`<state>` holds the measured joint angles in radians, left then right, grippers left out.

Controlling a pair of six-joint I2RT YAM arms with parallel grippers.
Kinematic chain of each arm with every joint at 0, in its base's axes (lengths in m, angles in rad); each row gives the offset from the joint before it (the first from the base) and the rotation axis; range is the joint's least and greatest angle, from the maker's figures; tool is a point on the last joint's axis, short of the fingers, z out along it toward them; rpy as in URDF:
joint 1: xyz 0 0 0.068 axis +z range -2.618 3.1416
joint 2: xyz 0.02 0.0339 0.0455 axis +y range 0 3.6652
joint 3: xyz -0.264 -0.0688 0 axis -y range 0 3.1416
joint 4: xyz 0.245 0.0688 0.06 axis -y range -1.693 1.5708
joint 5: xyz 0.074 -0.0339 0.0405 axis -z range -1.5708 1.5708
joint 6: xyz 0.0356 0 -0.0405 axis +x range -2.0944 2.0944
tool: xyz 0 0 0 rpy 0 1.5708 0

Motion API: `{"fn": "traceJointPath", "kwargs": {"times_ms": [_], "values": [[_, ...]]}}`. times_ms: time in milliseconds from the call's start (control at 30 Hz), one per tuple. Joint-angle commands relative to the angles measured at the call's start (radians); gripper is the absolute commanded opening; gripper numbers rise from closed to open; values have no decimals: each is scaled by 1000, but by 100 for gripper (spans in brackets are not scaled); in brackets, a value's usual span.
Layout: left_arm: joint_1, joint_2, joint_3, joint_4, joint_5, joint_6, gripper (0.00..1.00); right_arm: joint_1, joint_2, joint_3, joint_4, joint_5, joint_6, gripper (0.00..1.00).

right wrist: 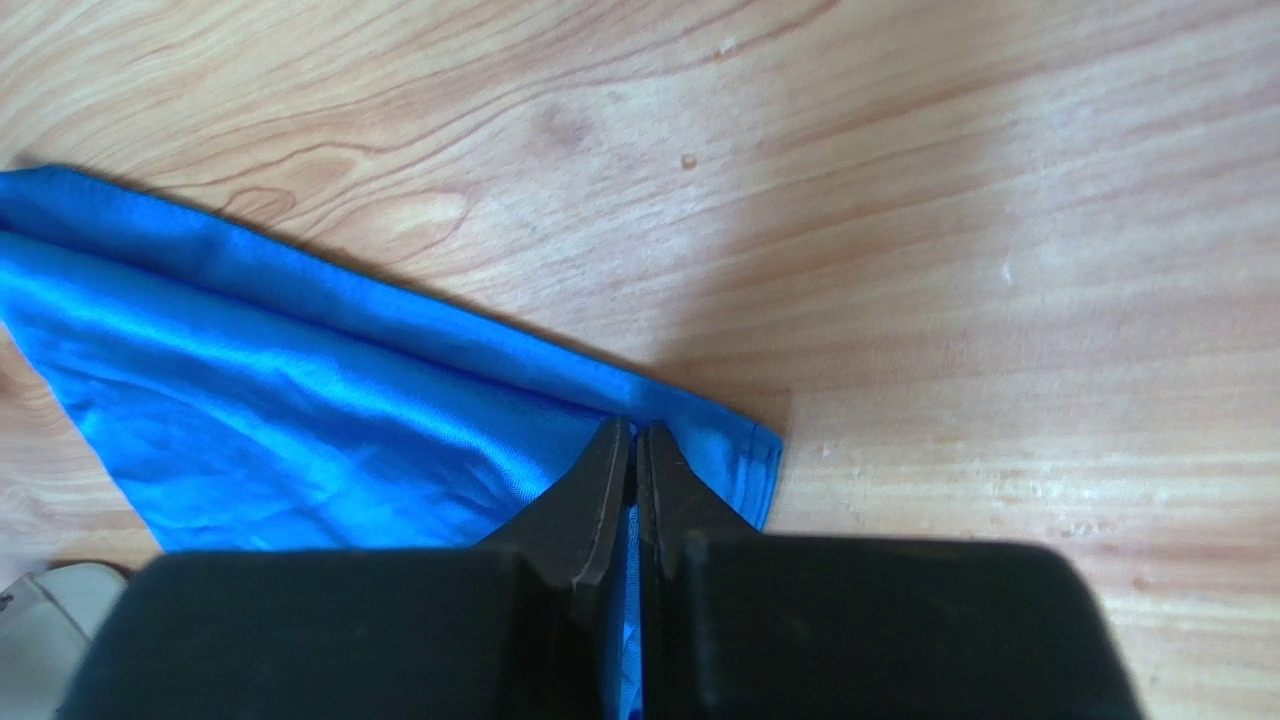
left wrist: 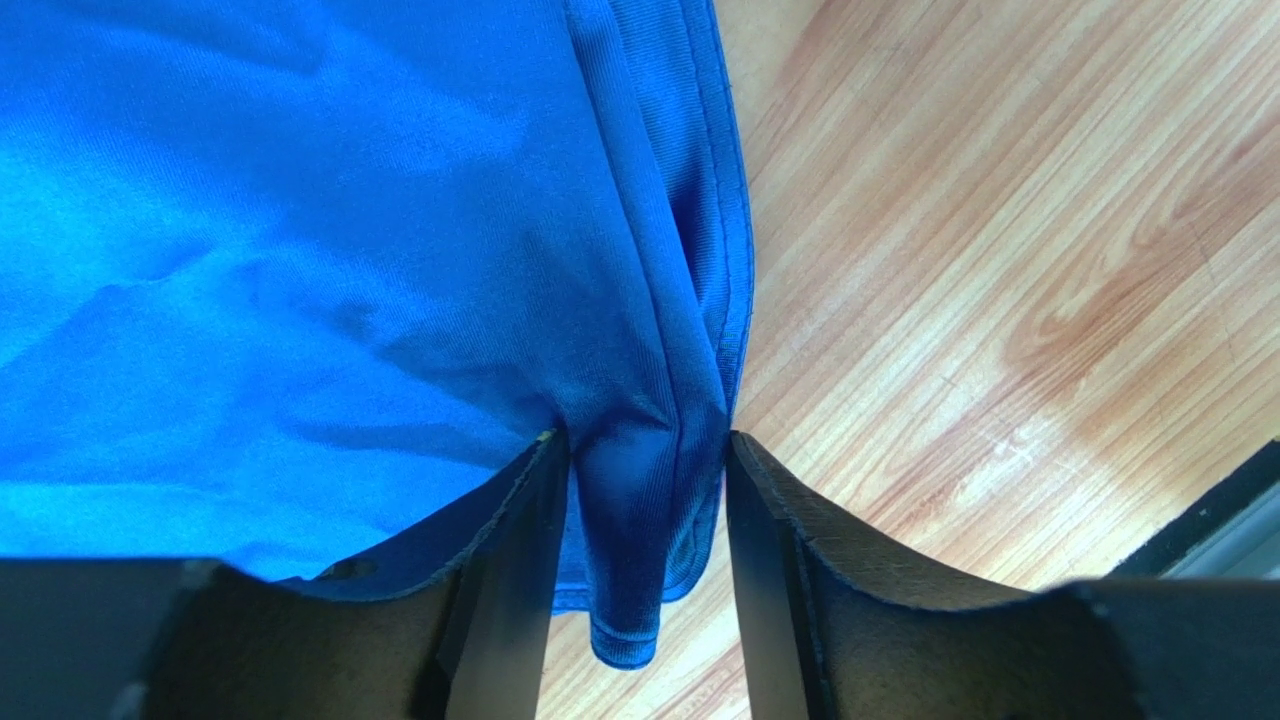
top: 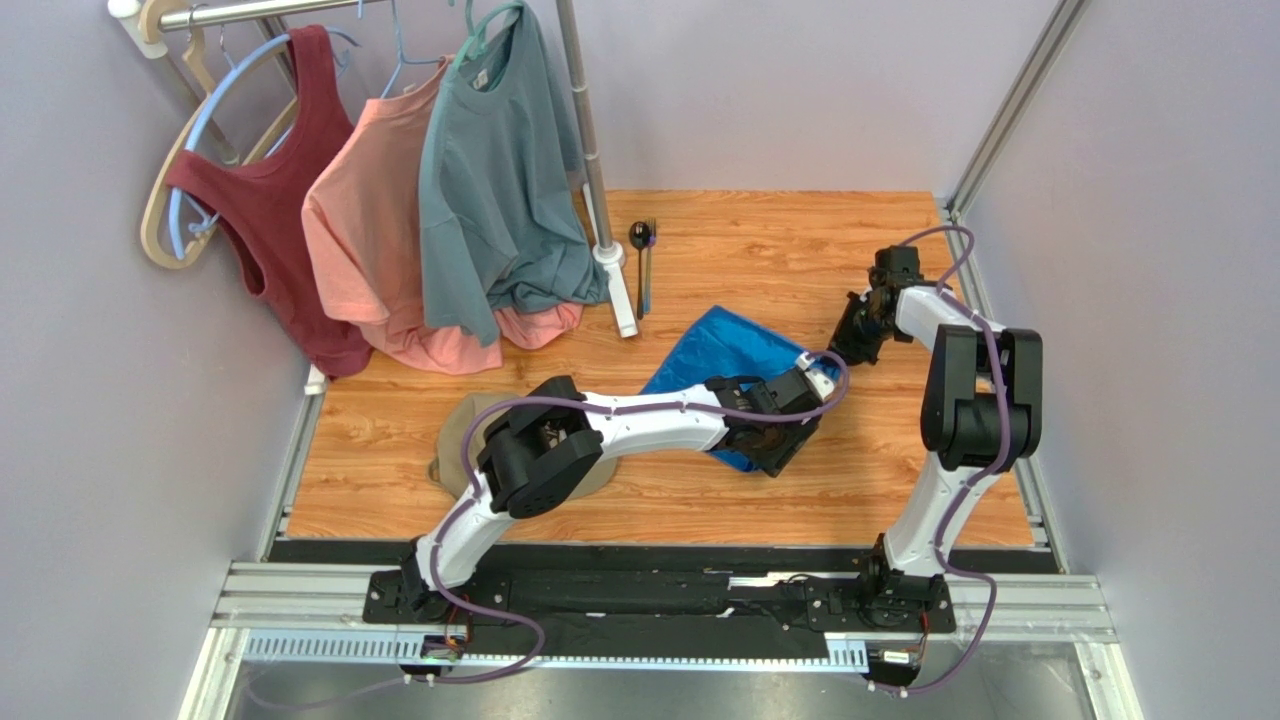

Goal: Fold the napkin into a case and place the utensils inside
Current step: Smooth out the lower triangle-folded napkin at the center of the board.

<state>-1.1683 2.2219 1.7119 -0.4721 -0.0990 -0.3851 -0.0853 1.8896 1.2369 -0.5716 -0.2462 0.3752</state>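
While the napkin [top: 724, 354] is lying as a loosely doubled blue wedge near ctr of the wooden table [top: 842, 503], the entries are running as follows.

**Top view.** L gripper [top: 812, 378] is meeting the napkin's front corner and R gripper its right-hand corner, w/ the R arm reaching in from the right side. Utensils [top: 643, 267] are lying well apart from the cloth, at the back by the foot of the rack post [top: 598, 180]. The black spoon bowl is showing; the fork is showing right beside it. Tan cap [top: 446, 453] is sitting partly under the L arm's elbow. Three garments are hanging on the rack.

**L wrist view.** Jaws are standing apart, straddling a doubled hemmed edge of the napkin. Cloth is filling the gap but isn't looking squeezed, so I'm reading it as no firm grip.

**R wrist view.** Fingers [right wrist: 601, 480] are pressing together w/ a sliver of blue btwn them. They are clamping the napkin's corner, which is resting on bare wood.

**Progress, est.** Early. One rough fold is in place at most, no narrow pouch is showing, and edges aren't lining up. Remaining: finishing the folds into the case, then fetching both utensils and sliding them in.
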Motion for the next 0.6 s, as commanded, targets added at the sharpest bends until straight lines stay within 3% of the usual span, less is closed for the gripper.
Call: {"fn": "traceJointPath", "kwargs": {"times_ms": [0, 300, 567], "values": [[6, -45, -18, -16, 31, -9, 53, 9, -96, 41, -37, -21, 16, 2], [4, -71, -21, -37, 47, 3, 64, 6, -155, 46, -112, 34, 4, 0], [4, -93, -24, -79, 35, -11, 65, -5, -168, 53, -131, 59, -12, 0]]}}
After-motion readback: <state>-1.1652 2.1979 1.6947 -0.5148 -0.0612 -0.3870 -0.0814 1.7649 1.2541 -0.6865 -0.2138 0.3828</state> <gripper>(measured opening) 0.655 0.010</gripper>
